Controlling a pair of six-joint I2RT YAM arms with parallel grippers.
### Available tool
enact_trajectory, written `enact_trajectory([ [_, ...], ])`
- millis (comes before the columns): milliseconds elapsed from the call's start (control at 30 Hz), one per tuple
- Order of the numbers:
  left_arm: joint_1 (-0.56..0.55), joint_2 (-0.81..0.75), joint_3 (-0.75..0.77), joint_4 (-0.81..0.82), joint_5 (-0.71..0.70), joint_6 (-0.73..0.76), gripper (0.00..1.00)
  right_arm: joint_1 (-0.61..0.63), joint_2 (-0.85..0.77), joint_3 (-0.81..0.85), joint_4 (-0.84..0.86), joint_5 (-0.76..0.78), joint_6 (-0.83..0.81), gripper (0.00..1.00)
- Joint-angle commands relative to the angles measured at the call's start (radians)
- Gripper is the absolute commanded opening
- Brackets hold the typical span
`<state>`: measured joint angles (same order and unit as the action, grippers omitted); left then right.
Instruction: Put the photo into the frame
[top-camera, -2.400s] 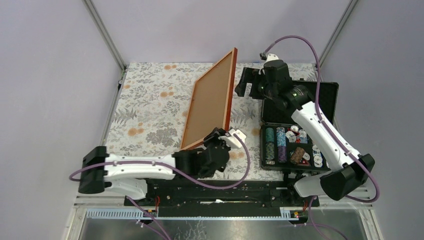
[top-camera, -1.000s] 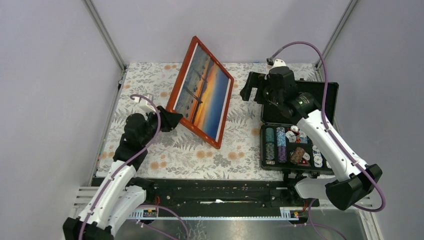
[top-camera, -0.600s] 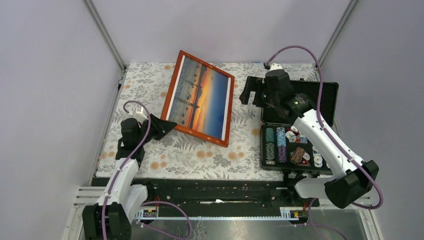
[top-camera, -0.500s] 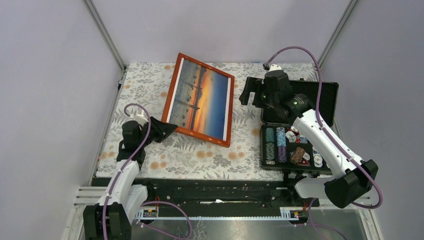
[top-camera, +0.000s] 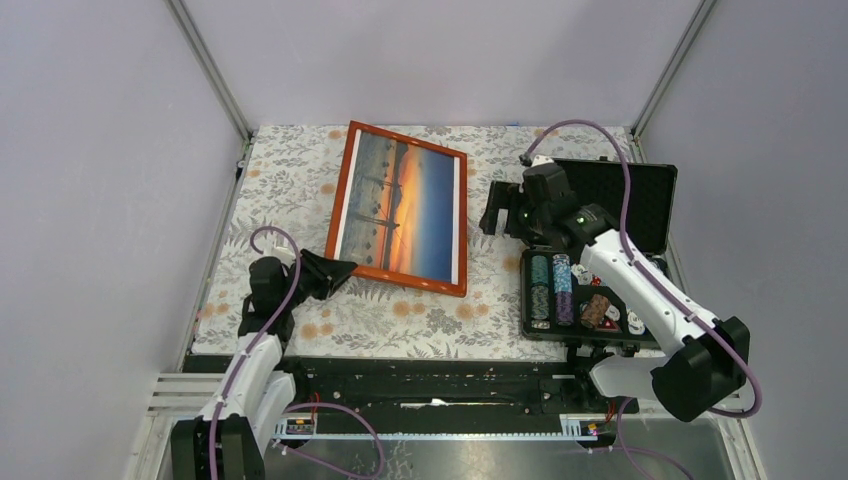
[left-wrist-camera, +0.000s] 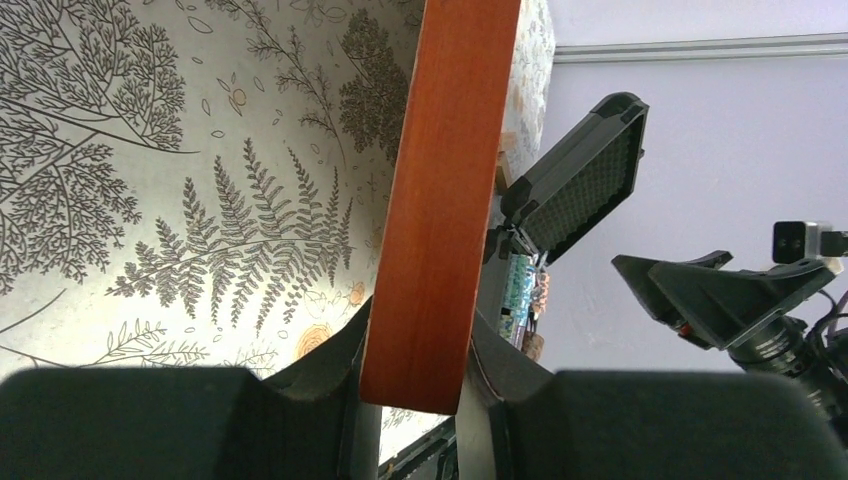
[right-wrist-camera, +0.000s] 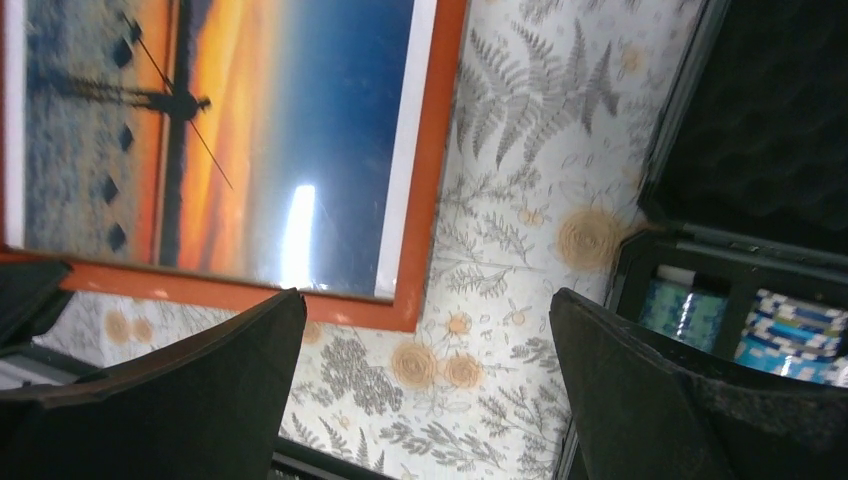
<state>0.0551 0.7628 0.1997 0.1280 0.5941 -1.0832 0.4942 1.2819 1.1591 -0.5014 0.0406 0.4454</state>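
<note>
The photo (top-camera: 400, 205), a sunset bridge print, sits inside the orange-brown frame (top-camera: 400, 278), which lies close to flat on the floral cloth with the picture side up. My left gripper (top-camera: 343, 268) is shut on the frame's near-left corner. In the left wrist view the wooden frame edge (left-wrist-camera: 445, 200) runs up from between the two fingers of that gripper (left-wrist-camera: 415, 370). My right gripper (top-camera: 497, 208) hangs open just right of the frame, touching nothing. Its wrist view looks down on the photo (right-wrist-camera: 230, 130) and the frame's corner (right-wrist-camera: 425, 250) between the gripper's spread fingers (right-wrist-camera: 428, 300).
An open black case (top-camera: 590, 290) of poker chips lies at the right, its lid (top-camera: 615, 195) folded back behind the right gripper. The floral cloth (top-camera: 290, 170) covers the table. Metal posts stand at the back corners.
The frame was turned from brown back up to picture side up, then lowered from a steep tilt to nearly flat. My left arm swung to the near left; the right gripper drifted slightly nearer.
</note>
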Motion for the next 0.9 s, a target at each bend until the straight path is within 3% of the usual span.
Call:
enact_trajectory([
  [0,-0.001,0.051,0.061,-0.187,-0.11,0.193,0.0,0.02,-0.008,-0.106,0.058,-0.098,0.002,1.0],
  [133,-0.003,0.097,0.087,-0.251,-0.161,0.22,0.0,0.182,0.095,-0.148,0.106,-0.053,-0.025,1.0],
  [300,-0.003,0.189,0.13,-0.313,-0.25,0.225,0.0,0.362,0.264,-0.062,0.058,0.12,-0.162,1.0],
  [600,-0.002,0.277,0.154,-0.325,-0.393,0.186,0.01,0.369,0.438,0.061,0.032,0.178,-0.101,1.0],
  [867,-0.001,0.329,0.18,-0.352,-0.447,0.187,0.29,0.372,0.43,0.001,0.193,0.027,-0.369,0.98],
])
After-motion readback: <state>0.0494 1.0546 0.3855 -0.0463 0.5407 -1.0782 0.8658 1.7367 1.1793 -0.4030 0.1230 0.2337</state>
